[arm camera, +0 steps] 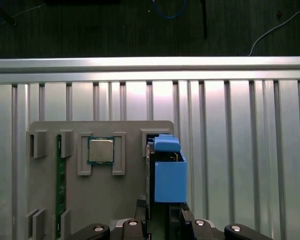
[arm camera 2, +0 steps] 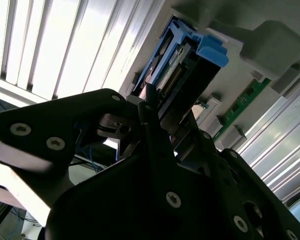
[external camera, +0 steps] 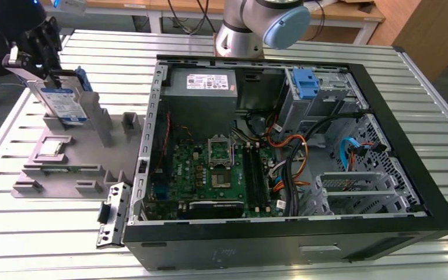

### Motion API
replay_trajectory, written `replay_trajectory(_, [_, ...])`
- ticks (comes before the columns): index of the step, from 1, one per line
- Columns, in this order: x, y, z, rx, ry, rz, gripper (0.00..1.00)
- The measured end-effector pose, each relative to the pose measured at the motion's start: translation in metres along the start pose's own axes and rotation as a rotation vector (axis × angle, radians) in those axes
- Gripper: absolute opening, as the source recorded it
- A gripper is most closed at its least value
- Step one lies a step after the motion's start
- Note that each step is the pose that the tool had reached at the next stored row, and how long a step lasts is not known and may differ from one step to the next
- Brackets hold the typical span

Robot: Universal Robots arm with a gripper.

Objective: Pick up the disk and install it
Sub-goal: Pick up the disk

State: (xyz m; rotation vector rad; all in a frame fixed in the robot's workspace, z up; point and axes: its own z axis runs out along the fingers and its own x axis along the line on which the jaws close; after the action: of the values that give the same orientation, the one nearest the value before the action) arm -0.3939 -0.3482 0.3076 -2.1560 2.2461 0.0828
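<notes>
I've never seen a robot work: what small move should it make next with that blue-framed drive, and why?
Probably a short straight lift. The gripper sits at the top end of the disk, which stands upright in its gray holder, so it likely must clear that slot first.

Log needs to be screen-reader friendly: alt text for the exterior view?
The tool is at the top of the disk, which stands upright on a grey fixture at the exterior view's left. An open computer case lies at the exterior view's right.
</notes>
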Motion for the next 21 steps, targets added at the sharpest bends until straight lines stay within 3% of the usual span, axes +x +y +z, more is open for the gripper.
replay_trajectory(13, [-0.0002, 0.0000, -0.0039, 0.0001, -0.0001, 0.000, 0.35])
replay_trajectory(21, [-0.0007, 0.0002, -0.0117, 0.0001, -0.0001, 0.000, 0.35])
